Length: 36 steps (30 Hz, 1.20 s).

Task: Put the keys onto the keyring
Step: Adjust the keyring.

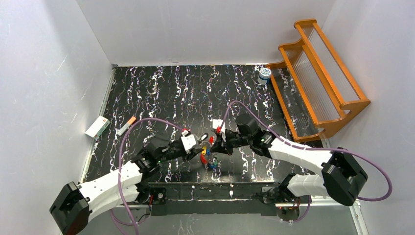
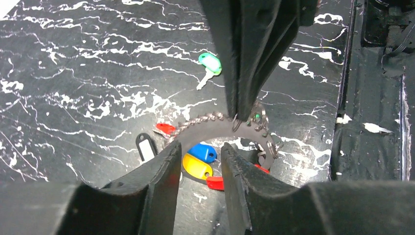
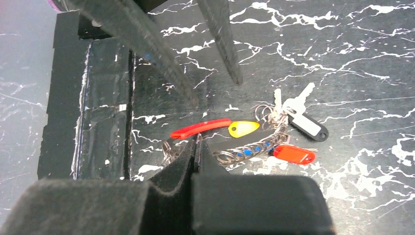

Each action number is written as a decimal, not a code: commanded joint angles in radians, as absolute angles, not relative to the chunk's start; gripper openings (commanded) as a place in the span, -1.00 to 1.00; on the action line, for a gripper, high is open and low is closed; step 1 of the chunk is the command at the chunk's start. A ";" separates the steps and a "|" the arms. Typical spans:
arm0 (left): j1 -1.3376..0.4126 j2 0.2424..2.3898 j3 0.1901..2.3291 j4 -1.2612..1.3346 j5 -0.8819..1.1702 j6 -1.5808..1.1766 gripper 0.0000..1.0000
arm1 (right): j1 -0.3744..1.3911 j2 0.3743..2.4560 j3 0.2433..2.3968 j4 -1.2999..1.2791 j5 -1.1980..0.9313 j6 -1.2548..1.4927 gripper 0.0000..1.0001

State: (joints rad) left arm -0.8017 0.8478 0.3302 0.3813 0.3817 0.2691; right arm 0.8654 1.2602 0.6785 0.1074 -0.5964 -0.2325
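The keyring is a dark round band hung with small metal rings, low over the black marbled table at centre. Blue, yellow, red and black-tagged keys hang on it. My right gripper is shut on the ring's rim, also seen in the left wrist view. My left gripper is open just over the ring, with the blue and yellow heads showing between its fingers. A green-headed key lies loose on the table beyond the ring.
An orange wooden rack stands at the right, with a white-and-blue jar beside it. A white box and an orange-tipped white stick lie at the left edge. The table's raised black front strip is close in front of the ring.
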 commanded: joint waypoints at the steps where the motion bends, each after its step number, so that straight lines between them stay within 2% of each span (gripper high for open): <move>1: -0.806 0.777 0.238 0.501 0.343 0.178 -0.29 | 0.856 1.195 0.593 0.350 -0.668 -0.166 -0.97; 10: -0.807 0.762 0.144 0.680 0.471 0.117 -0.29 | 0.850 1.203 0.489 0.624 -0.778 -0.035 -0.97; 21: -0.810 0.826 0.145 0.765 0.562 0.077 -0.31 | 0.851 1.227 0.501 0.647 -0.807 -0.017 -0.97; 32: -0.814 0.837 0.138 0.795 0.536 0.048 -0.57 | 0.851 1.236 0.518 0.621 -0.813 -0.012 -0.97; 36: -0.814 0.845 0.137 0.795 0.536 0.052 -0.58 | 0.850 1.232 0.518 0.620 -0.809 -0.015 -0.97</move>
State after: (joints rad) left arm -0.8089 0.8410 0.1448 0.7631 0.5320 0.0521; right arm 0.8520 1.2369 0.4911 0.5728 -0.7895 -0.0208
